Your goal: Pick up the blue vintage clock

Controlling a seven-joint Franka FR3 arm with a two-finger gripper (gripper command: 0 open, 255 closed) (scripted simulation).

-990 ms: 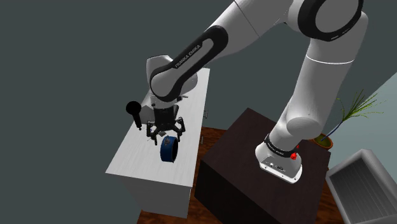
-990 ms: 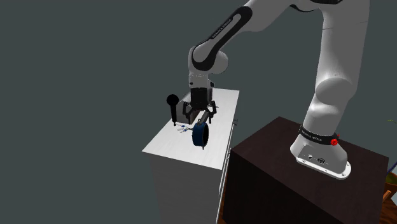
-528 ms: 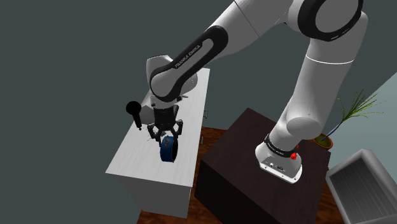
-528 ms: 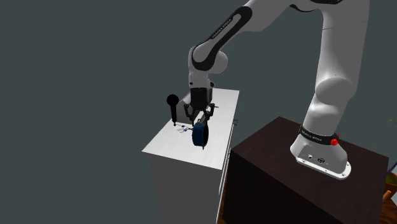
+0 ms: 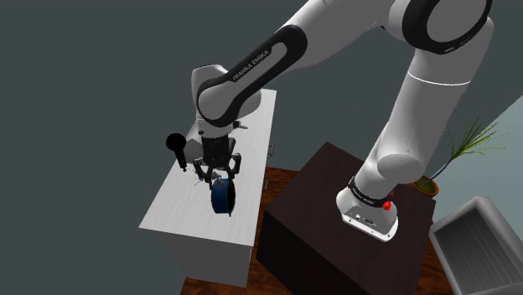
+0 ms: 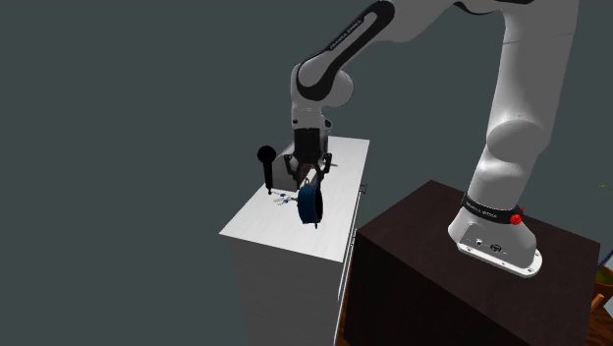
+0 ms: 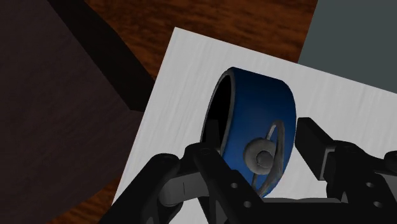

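- We read "FRANKA EMIKA" on the white arm [image 5: 251, 65].
- Gripper [image 5: 217, 177] is open around the blue clock [image 5: 223, 199], near the white counter [image 5: 180, 214]'s 3 o'clock edge in the shoulder view.
- Black ball-headed stand [image 5: 175, 143] at the clock's 10 o'clock.
- Dark wood floor [image 5: 281, 180], grey walls.

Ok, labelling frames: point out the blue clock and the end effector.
blue clock [image 7: 261, 105], wrist view, on its blue outer band.
end effector [image 5: 218, 176], shoulder view, midway between its fingertips.
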